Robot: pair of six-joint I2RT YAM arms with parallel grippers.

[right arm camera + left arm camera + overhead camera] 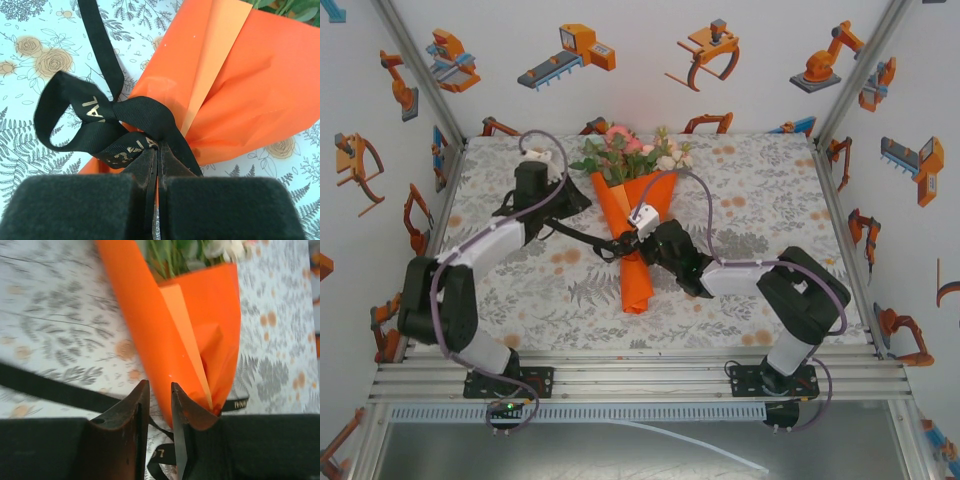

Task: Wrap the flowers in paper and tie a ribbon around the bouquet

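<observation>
The bouquet lies mid-table: pink and cream flowers (632, 150) at the far end, wrapped in a cone of orange paper (638, 270) that points toward me. A black ribbon (582, 232) runs from the left to the cone's waist. In the right wrist view the ribbon (100, 50) forms a loop and a crossing against the paper (260, 85). My right gripper (625, 238) (158, 150) is shut on a ribbon strand at that crossing. My left gripper (586, 203) (160, 390) sits just left of the cone, jaws a narrow gap apart and empty, with the paper (150, 330) beyond and the ribbon (45, 387) lying below.
A grey leaf-and-flower tablecloth (770, 200) covers the table. White walls with orange robot prints close in the left, right and back. An aluminium rail (640, 375) runs along the near edge, holding both arm bases. Purple-grey cables loop above each arm.
</observation>
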